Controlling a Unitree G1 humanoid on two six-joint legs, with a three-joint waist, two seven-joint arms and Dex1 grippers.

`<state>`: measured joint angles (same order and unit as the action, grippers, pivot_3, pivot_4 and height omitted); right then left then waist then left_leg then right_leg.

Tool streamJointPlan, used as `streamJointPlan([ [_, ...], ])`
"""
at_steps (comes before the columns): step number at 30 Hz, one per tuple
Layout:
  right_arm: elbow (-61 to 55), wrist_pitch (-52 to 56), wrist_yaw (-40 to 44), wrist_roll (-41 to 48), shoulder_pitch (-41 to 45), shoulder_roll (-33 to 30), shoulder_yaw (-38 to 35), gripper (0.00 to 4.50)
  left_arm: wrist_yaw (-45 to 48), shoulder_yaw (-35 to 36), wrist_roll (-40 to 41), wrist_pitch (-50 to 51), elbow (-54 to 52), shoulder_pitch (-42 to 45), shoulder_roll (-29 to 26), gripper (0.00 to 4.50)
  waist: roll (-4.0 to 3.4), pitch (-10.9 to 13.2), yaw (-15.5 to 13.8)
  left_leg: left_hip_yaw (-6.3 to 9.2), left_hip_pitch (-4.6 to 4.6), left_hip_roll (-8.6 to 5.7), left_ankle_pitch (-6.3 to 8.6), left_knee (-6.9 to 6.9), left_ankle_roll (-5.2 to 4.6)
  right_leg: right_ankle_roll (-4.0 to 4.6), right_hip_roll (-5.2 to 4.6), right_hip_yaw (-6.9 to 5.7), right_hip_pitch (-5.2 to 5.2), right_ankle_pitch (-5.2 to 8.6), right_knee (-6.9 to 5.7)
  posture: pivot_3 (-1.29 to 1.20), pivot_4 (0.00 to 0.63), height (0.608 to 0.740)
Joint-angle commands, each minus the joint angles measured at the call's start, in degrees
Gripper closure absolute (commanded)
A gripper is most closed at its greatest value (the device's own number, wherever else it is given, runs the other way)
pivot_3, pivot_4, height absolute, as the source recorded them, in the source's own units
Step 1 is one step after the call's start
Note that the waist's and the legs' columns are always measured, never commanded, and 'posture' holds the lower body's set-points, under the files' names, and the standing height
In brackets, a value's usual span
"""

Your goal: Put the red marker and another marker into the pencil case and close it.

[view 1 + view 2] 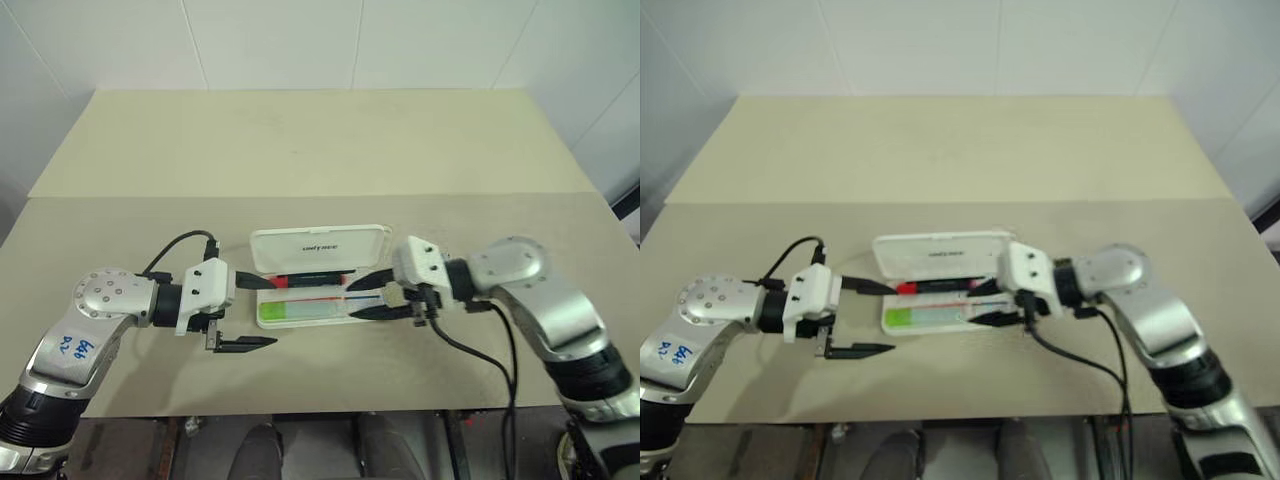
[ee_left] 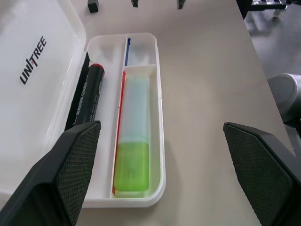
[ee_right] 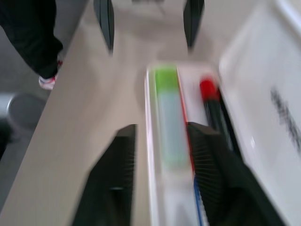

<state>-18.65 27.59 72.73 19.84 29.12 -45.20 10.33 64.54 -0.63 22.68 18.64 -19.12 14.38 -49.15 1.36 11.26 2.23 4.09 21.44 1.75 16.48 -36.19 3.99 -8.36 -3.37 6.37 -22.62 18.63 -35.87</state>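
The white pencil case lies open in the middle of the table, its lid raised at the back. The red marker, black with a red cap, rests in the rear compartment. The lime-green and clear box lies in the front compartment. My left gripper hangs open just off the case's left end, holding nothing. My right gripper is open at the case's right end, its fingers either side of the green box's compartment without gripping it.
A small black stub sits on the table beyond the case's far end. The table's front edge runs close below both arms. A person's leg and shoe stand on the floor beside the table.
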Motion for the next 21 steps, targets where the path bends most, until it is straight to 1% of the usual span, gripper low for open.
streamJointPlan([
  [1,2.9,-3.8,2.1,0.2,-0.6,-4.1,-4.5,1.06,-0.8,-0.1,1.0,0.3,-0.3,1.8,1.8,0.0,0.0,0.0,0.0,0.0,0.0,0.0,0.0,-0.01,0.0,0.0,0.01,0.0,0.0,0.0,-0.01,0.0,0.15,0.74],
  [2,4.7,-5.2,2.3,-0.5,-0.8,-5.0,-5.0,0.63,-0.9,-0.3,1.1,0.5,-0.2,2.2,2.3,0.0,0.0,0.0,0.0,0.0,-0.01,0.01,0.0,-0.02,0.0,0.0,0.02,0.0,0.0,0.0,-0.03,0.0,0.15,0.74],
  [4,8.9,-8.4,2.5,-2.0,-0.4,-6.3,-5.8,0.03,-1.3,-0.8,1.4,1.3,-0.1,3.3,3.4,0.0,0.01,0.0,-0.1,0.0,-0.03,0.01,0.0,-0.04,0.0,0.0,0.02,0.01,0.01,0.0,-0.05,0.0,0.15,0.74],
  [5,10.3,-9.6,2.6,-2.3,-0.1,-6.5,-5.8,0.03,-1.4,-0.8,1.6,1.7,0.0,3.6,3.8,0.0,0.01,0.0,-0.1,-0.01,-0.02,0.0,0.0,-0.05,0.0,0.0,0.02,0.01,0.01,0.0,-0.06,0.0,0.15,0.74],
  [9,22.3,-18.2,2.8,-7.2,3.9,-7.3,-5.2,0.03,-1.2,-2.0,1.4,2.6,0.7,5.9,5.6,0.0,-0.02,0.0,-0.1,-0.05,-0.02,-0.01,0.0,-0.08,0.0,-0.03,0.01,0.04,0.01,-0.02,-0.05,0.0,0.15,0.74],
  [13,33.5,-28.1,3.7,-12.9,9.8,-5.9,-2.3,0.03,-0.8,-3.1,0.9,2.3,1.3,7.1,6.5,0.0,-0.07,0.1,0.1,-0.06,-0.02,0.0,0.0,-0.07,0.0,-0.03,0.02,0.04,0.0,-0.02,-0.05,0.0,0.15,0.74],
  [21,51.4,-37.0,5.9,-18.2,19.0,-2.1,1.2,0.03,-1.3,-3.9,0.7,2.1,1.5,7.7,7.3,0.0,-0.09,0.1,0.7,-0.07,-0.02,0.0,-0.01,-0.07,0.01,-0.04,0.0,0.05,0.01,-0.02,-0.04,0.0,0.15,0.74],
])
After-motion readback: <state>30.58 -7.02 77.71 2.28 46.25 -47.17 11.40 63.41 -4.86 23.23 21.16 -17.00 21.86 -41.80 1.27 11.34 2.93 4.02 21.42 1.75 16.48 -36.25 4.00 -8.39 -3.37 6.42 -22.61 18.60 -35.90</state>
